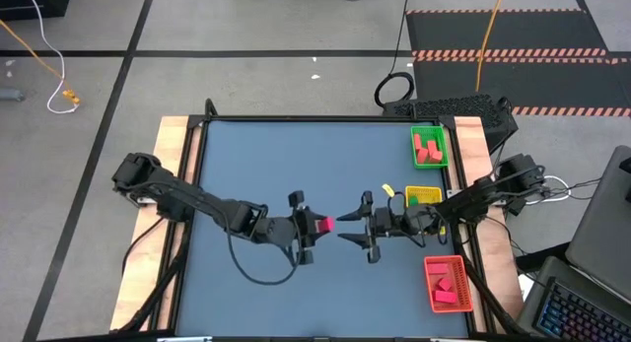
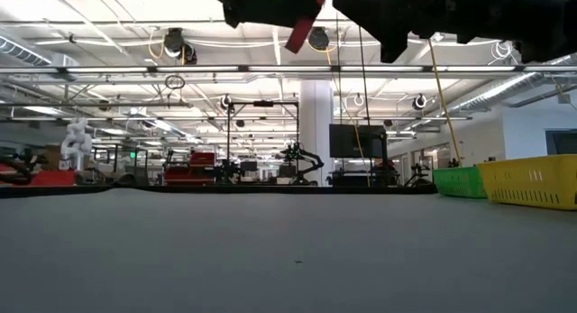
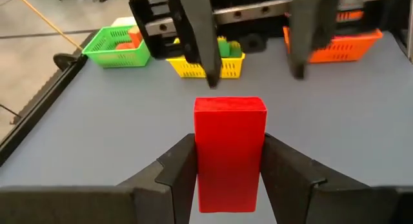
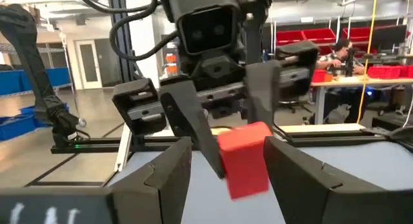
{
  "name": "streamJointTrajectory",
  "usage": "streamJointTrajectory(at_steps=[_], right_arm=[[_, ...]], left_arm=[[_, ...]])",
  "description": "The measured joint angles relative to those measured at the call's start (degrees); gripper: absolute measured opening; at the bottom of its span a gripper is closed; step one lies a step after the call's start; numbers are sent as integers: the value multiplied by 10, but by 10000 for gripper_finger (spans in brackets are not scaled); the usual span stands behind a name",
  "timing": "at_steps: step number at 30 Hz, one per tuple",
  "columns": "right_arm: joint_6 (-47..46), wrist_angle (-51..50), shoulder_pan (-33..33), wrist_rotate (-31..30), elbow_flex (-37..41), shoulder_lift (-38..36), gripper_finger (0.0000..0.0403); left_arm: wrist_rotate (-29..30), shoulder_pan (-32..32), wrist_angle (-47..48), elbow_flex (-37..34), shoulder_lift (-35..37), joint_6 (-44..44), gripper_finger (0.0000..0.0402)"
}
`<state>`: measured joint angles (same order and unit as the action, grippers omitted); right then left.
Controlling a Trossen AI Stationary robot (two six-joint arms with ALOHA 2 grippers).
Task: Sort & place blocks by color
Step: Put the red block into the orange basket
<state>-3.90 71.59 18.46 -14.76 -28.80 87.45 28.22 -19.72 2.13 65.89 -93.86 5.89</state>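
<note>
Held up over the middle of the blue-grey desk, the solid red rectangular block sits clamped between the left gripper fingers. It looks light, rigid and smooth-faced; its free end is the place to grab. The right gripper faces it, fingers apart, just short of that end. No readable writing anywhere.

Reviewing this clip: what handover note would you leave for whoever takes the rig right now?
Left gripper: shut on the red block, held above mid-table.
Right gripper: open, facing it, fingers just short of the block, not gripping.
Trays on the right edge: green tray holds red pieces, yellow tray a green piece, red tray red pieces.
Done: no loose blocks show on the table.
Left: probably pass the block across and place it.
</note>
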Motion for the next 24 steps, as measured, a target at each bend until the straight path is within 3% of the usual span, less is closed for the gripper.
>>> streamJointTrajectory(at_steps=[12, 24], right_arm=[[88, -8, -1, -1, -39, 16, 190], [76, -48, -10, -21, -42, 16, 268]], left_arm=[[-23, 11, -18, -1, -20, -12, 156], [-39, 8, -42, -1, -21, -17, 156]])
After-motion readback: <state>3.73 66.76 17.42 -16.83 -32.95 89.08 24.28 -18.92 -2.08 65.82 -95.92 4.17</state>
